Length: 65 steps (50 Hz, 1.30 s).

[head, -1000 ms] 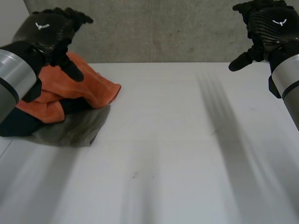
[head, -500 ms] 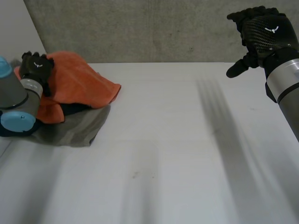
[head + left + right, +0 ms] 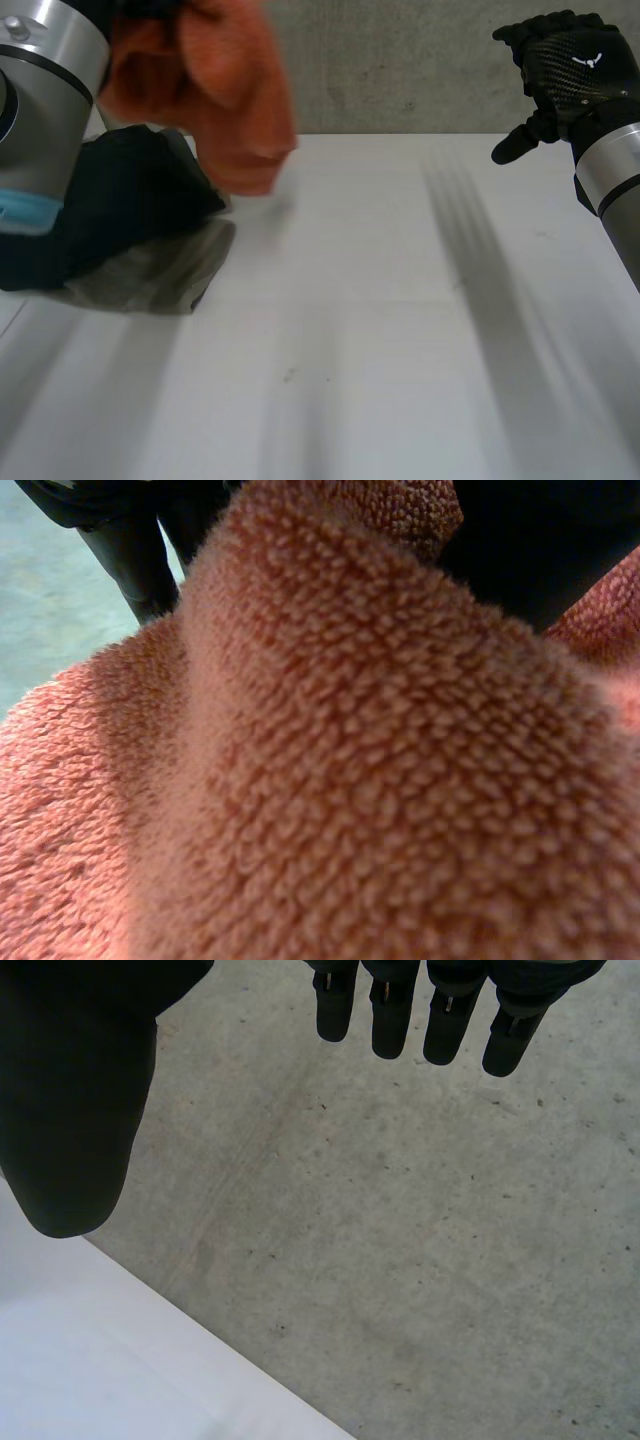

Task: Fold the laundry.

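1. The left hand (image 3: 135, 552) was clamped on the towel (image 3: 235, 110): in the left wrist view, black fingers (image 3: 540, 550) stood on either side of a raised ridge of orange terry. The towel hung in the upper left of the head view, clear of the pile and over the table's (image 3: 400, 350) far left.
2. The right hand (image 3: 565, 75) was idle at the upper right, holding nothing. Its fingers (image 3: 390, 1010) were straight and spread away from the thumb.
3. You were in the pick-out step. To do it well, you needed to keep the pinch firm and carry the towel to the bare centre of the table. You then needed to lower it until a free edge touched down, so that the right hand could take a corner and spread it flat. The grip looked to be mid-cloth, so the towel would likely land bunched.

Change from 0.5 s before:
- The towel then lay on the pile at centre left; it had since been raised.
- The dark garment (image 3: 120, 210) over the grey one (image 3: 160, 275) was uncovered.
- The right hand had barely shifted.
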### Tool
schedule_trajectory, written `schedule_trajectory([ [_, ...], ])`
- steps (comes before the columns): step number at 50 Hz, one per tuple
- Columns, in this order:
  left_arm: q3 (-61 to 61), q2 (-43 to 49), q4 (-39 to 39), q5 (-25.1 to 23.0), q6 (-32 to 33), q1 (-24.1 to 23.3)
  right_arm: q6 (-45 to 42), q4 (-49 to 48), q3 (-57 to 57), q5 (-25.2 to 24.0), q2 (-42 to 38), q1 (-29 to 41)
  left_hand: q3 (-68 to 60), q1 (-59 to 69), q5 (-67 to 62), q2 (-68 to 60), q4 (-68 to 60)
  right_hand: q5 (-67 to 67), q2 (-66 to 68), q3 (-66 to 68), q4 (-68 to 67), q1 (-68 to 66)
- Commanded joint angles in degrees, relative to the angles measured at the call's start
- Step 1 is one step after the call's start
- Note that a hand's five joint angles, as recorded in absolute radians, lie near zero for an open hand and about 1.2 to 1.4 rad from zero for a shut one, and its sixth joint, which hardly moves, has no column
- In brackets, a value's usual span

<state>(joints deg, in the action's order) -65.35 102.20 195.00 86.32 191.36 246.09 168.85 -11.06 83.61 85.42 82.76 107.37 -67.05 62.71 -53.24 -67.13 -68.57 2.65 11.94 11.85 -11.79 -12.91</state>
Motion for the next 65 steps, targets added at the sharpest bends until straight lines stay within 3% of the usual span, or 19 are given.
schedule_trajectory([
  [1,-6.6,1.9,-4.3,0.2,-1.3,-11.0,0.0,1.2,-0.6,0.0,0.2,-0.1,-12.9,17.3,-16.8,-12.9,-11.4,-2.6,-1.9,-1.8,1.8,2.9],
  [4,-7.6,9.3,-4.7,0.7,-1.1,-16.8,0.0,2.1,-1.2,0.0,0.1,-0.1,-12.9,17.3,-16.8,-12.9,-11.4,-2.6,-1.9,-1.8,1.8,2.9],
  [7,-7.3,16.2,-5.4,0.9,-1.2,-19.1,0.0,3.8,-1.6,0.0,-0.1,-0.1,-9.6,14.0,-13.4,-9.6,-8.1,-2.6,-1.9,-1.8,1.8,2.9],
  [12,-5.1,21.5,-8.8,1.9,-0.1,-18.7,-1.2,8.6,-3.4,-0.2,-2.8,-0.1,29.5,-25.2,25.7,29.6,31.1,-2.6,-1.9,-1.8,1.8,2.9],
  [20,-4.1,18.8,-10.6,8.2,3.8,-15.5,-8.2,20.3,-7.9,-4.6,-8.0,-0.2,39.2,-34.8,35.4,39.2,40.7,-2.6,-1.9,-1.8,1.8,2.9],
  [29,-16.3,6.7,-9.9,8.2,3.7,-15.4,-20.0,30.5,-4.9,-7.0,-8.8,-0.1,45.2,-40.9,41.4,45.3,46.7,-2.6,-1.9,-1.8,1.8,2.9],
  [37,-26.3,4.8,-6.3,5.6,3.5,-17.2,-27.4,23.0,8.4,-11.7,-9.3,0.3,49.6,-45.3,45.8,49.7,51.1,-2.6,-1.9,-1.8,1.8,2.9],
  [43,-25.6,14.2,1.3,6.2,4.2,-18.8,-25.3,12.0,14.2,-13.4,-12.5,0.8,50.8,-46.4,47.0,50.9,52.3,-2.6,-1.9,-1.8,1.8,2.9],
  [46,-22.1,19.5,3.4,6.4,5.0,-18.8,-21.8,7.2,14.9,-13.4,-16.0,1.8,48.1,-43.8,44.3,48.2,49.6,-2.6,-1.9,-1.8,1.8,2.9],
  [48,-19.6,21.7,3.5,6.5,5.9,-18.7,-20.1,6.2,14.7,-13.7,-17.3,3.1,31.2,-26.9,27.4,31.3,32.7,-2.1,-1.4,-1.3,1.3,2.4],
  [49,-18.3,22.9,3.4,6.5,6.2,-18.7,-18.7,5.4,14.1,-14.0,-18.2,4.6,15.9,-11.6,12.1,16.0,17.5,20.9,21.6,21.7,-21.8,-20.7],
  [50,-16.3,24.3,3.1,7.0,6.8,-18.4,-17.9,4.9,13.8,-13.9,-18.3,5.0,-12.7,17.0,-16.5,-12.6,-11.1,36.1,36.8,36.9,-37.0,-35.9],
  [52,-15.3,24.2,3.2,7.6,7.1,-17.9,-16.5,3.4,12.6,-13.5,-18.4,5.8,-12.9,17.3,-16.8,-12.9,-11.4,67.2,67.9,68.0,-68.1,-66.9],
  [56,-13.2,20.0,3.8,8.9,7.5,-16.4,-11.3,-2.5,9.9,-12.6,-18.3,6.1,-12.9,17.3,-16.8,-12.9,-11.4,67.4,68.1,68.2,-68.2,-67.1],
  [62,-8.2,9.4,5.9,8.6,7.1,-15.6,-2.0,-8.4,6.9,-9.4,-11.3,5.8,-12.9,17.3,-16.8,-12.9,-11.4,64.7,65.5,65.5,-65.6,-64.5],
  [63,-7.6,8.7,6.0,8.6,7.2,-15.6,-1.0,-8.4,6.7,-8.9,-10.6,5.8,-12.9,17.3,-16.8,-12.9,-11.4,51.9,52.6,52.7,-52.8,-51.6],
  [64,-6.9,7.9,6.0,8.5,7.3,-15.6,0.8,-8.4,6.3,-7.6,-10.3,5.6,-12.9,17.3,-16.8,-12.9,-11.4,17.8,18.5,18.6,-18.7,-17.5],
  [65,-5.4,6.7,5.6,8.5,7.4,-15.6,1.6,-8.4,6.1,-7.1,-10.2,5.4,-12.9,17.3,-16.8,-12.9,-11.4,2.6,3.3,3.4,-3.5,-2.4],
])
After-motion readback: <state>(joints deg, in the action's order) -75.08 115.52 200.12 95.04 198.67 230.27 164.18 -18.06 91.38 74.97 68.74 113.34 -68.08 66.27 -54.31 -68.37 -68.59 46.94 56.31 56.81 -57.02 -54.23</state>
